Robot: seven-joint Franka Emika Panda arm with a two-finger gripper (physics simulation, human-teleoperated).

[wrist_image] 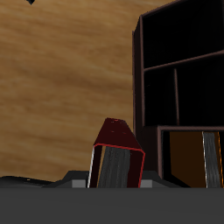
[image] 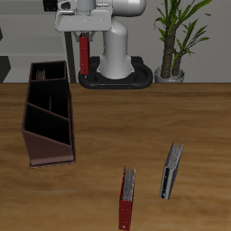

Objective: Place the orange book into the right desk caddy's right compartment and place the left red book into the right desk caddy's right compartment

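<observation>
Exterior view: the red book [image: 84, 52] is held clamped in the gripper [image: 83, 38], behind and to the right of the caddy [image: 50, 113]; it should be lowered upright, clear of the dividers.

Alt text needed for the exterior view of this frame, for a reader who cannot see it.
The gripper holds a red book upright in the air behind the dark desk caddy. Near the table's front edge stand a second red book and a dark grey book.

The arm is raised at the table's back, its hand [image: 83, 41] clamped on a red book [image: 84, 52]
</observation>
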